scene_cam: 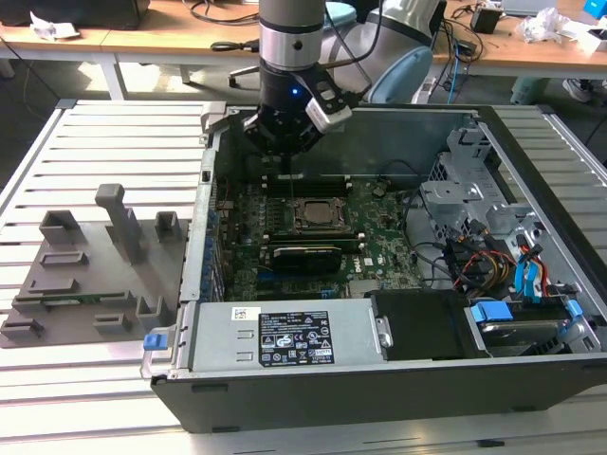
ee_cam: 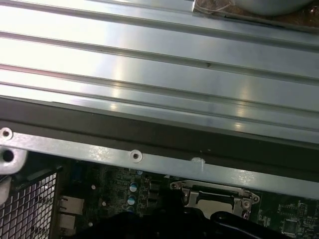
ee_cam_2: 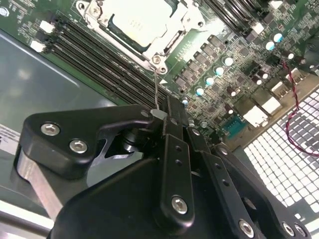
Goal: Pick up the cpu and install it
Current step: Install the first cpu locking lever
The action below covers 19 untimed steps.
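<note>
Slatted aluminium bench (scene_cam: 104, 133) carries an open black PC case (scene_cam: 379, 379) w/ its side panel off, plus a grey fixture plate (scene_cam: 85, 275) w/ plastic blocks at the exterior view's left. Green motherboard (scene_cam: 379, 232) lies flat inside the case. Arm hangs over the board's far edge, near the case's rear wall. End effector (ee_cam_2: 162, 117): fingers together, pinching a thin wire lever (ee_cam_2: 156, 89) of the socket frame (scene_cam: 316, 216). Cpu (ee_cam_2: 137, 20) sits in the socket, silver top plate showing in second wrist view, frame around it.
</note>
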Tool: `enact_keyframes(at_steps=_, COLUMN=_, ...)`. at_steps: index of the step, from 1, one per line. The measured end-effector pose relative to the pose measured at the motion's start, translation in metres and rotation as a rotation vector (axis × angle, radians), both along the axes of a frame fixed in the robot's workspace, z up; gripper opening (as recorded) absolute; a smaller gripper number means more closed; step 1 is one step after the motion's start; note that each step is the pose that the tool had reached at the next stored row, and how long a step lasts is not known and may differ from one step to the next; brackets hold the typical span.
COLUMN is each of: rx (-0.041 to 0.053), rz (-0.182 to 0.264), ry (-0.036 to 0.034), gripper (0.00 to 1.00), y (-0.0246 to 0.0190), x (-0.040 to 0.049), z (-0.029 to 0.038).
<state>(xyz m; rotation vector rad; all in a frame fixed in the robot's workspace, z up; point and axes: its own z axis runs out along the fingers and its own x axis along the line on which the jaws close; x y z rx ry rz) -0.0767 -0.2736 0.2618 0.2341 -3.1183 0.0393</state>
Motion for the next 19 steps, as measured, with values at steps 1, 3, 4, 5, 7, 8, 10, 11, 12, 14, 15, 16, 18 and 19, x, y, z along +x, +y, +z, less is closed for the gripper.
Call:
enact_keyframes(at_steps=1, rx=0.0000, rz=0.000, ry=0.0000, gripper=0.11, y=0.0000, x=0.0009, z=0.0000)
enact_keyframes(at_steps=3, rx=-0.0003, rz=0.000, ry=0.0000, gripper=0.11, y=0.0000, x=0.0041, z=-0.0001)
enact_keyframes(at_steps=4, rx=-0.0008, rz=0.000, ry=0.0001, gripper=0.11, y=0.0000, x=0.0054, z=-0.0001)
enact_keyframes(at_steps=5, rx=-0.0008, rz=0.000, ry=0.0001, gripper=0.11, y=0.0000, x=0.0058, z=-0.0001)
enact_keyframes(at_steps=7, rx=-0.0008, rz=0.000, ry=0.0000, gripper=0.11, y=0.0000, x=0.0066, z=-0.0002)
enact_keyframes(at_steps=8, rx=-0.0008, rz=0.000, ry=0.0000, gripper=0.11, y=0.0000, x=0.0068, z=-0.0002)
enact_keyframes(at_steps=10, rx=-0.0008, rz=0.000, ry=0.0000, gripper=0.11, y=0.0000, x=0.0071, z=-0.0002)
enact_keyframes(at_steps=11, rx=-0.0008, rz=0.000, ry=0.0001, gripper=0.11, y=0.0000, x=0.0074, z=-0.0003)
enact_keyframes(at_steps=12, rx=-0.0008, rz=0.000, ry=0.0001, gripper=0.11, y=0.0000, x=0.0077, z=-0.0003)
enact_keyframes(at_steps=14, rx=-0.0008, rz=0.000, ry=0.0000, gripper=0.11, y=0.0000, x=0.0088, z=-0.0003)
enact_keyframes(at_steps=15, rx=-0.0008, rz=0.000, ry=0.0000, gripper=0.11, y=0.0000, x=0.0092, z=-0.0004)
enact_keyframes(at_steps=16, rx=-0.0007, rz=0.000, ry=-0.0001, gripper=0.11, y=0.0000, x=0.0099, z=-0.0005)
enact_keyframes(at_steps=18, rx=-0.0009, rz=0.000, ry=0.0001, gripper=0.11, y=0.0000, x=0.0117, z=-0.0008)
enact_keyframes(at_steps=19, rx=-0.0009, rz=0.000, ry=0.0002, gripper=0.11, y=0.0000, x=0.0126, z=-0.0009)
